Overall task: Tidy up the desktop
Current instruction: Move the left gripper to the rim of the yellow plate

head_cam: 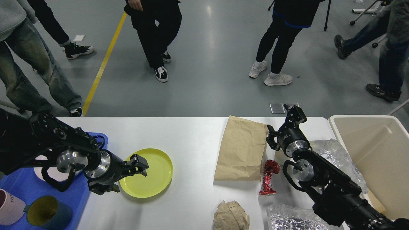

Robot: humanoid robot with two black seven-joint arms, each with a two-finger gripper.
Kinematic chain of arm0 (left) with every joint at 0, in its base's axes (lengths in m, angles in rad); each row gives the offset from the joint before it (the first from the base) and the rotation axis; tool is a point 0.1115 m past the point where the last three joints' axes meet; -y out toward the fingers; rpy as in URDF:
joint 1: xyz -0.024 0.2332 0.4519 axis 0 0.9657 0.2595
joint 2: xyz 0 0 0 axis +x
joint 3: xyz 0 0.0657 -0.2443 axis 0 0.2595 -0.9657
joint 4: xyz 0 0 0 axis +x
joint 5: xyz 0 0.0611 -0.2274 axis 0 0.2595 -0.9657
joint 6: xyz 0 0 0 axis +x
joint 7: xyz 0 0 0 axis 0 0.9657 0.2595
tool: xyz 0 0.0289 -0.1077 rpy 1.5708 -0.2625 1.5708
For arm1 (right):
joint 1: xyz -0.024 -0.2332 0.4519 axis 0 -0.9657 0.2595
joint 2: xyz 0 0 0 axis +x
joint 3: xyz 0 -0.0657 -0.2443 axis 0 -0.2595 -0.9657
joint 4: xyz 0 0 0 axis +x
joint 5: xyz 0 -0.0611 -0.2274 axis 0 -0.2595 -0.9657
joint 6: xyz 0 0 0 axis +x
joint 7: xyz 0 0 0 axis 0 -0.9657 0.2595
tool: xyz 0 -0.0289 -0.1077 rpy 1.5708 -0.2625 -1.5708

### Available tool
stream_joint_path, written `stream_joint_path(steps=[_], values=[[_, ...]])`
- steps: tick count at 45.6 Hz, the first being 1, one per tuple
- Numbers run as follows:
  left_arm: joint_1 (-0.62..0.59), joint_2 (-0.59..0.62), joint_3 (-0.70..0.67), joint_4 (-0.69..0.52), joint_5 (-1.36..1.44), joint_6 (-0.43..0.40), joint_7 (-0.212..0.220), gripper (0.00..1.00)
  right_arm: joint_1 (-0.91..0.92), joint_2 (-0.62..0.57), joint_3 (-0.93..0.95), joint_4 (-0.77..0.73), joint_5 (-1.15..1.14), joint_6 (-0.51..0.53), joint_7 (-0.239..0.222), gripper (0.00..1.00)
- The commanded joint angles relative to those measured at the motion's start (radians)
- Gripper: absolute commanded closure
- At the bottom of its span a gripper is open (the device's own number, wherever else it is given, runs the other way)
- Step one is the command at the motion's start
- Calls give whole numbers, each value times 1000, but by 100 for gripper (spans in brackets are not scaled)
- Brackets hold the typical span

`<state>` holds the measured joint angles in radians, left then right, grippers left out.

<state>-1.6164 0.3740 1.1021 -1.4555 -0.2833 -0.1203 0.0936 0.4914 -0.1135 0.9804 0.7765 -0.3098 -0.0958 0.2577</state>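
1. While hanging low over the near-left rim of the yellow plate (pixel 150 172), left gripper (pixel 129 175) with fingers spread apart, one above the plate's surface and one off its near-left edge; contact with the rim not clear.
2. Desktop (pixel 191 134) white, spread under the plate and stretching left and right of it across the view.
3. Left of the plate, blue tray (pixel 19 188) at the desktop's left end, holding a white plate (pixel 40 171) mostly hidden by the left arm, a teal cup (pixel 48 214) with a yellow inside, and a white mug (pixel 9 207) cut by the view's edge.
4. Right of the plate, flat brown paper bag (pixel 241 150); just right of it a red foil wrapper (pixel 268 177).
5. Near-right of the plate, crumpled brown paper ball (pixel 230 215) at the desktop's near edge.
6. Far right of the plate, right gripper (pixel 282 123) raised beside the bag's far right corner, fingers parted with nothing between them.
7. Farther right still, clear crinkled plastic (pixel 332 153) and a beige bin (pixel 377 153); a second piece of clear plastic (pixel 290 218) at the near edge.
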Motion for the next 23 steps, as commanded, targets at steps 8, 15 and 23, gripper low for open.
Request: stream_joint_path(steps=[8, 15, 23], values=[[124, 5, -48, 26, -17, 185, 3, 5, 0, 0, 0, 1, 0, 1, 0, 0], [174, 8, -62, 44, -17, 249, 3, 5, 0, 0, 0, 1, 0, -1, 0, 0], [246, 8, -90, 115, -17, 251, 9, 5, 0, 0, 0, 1, 0, 1, 0, 0]])
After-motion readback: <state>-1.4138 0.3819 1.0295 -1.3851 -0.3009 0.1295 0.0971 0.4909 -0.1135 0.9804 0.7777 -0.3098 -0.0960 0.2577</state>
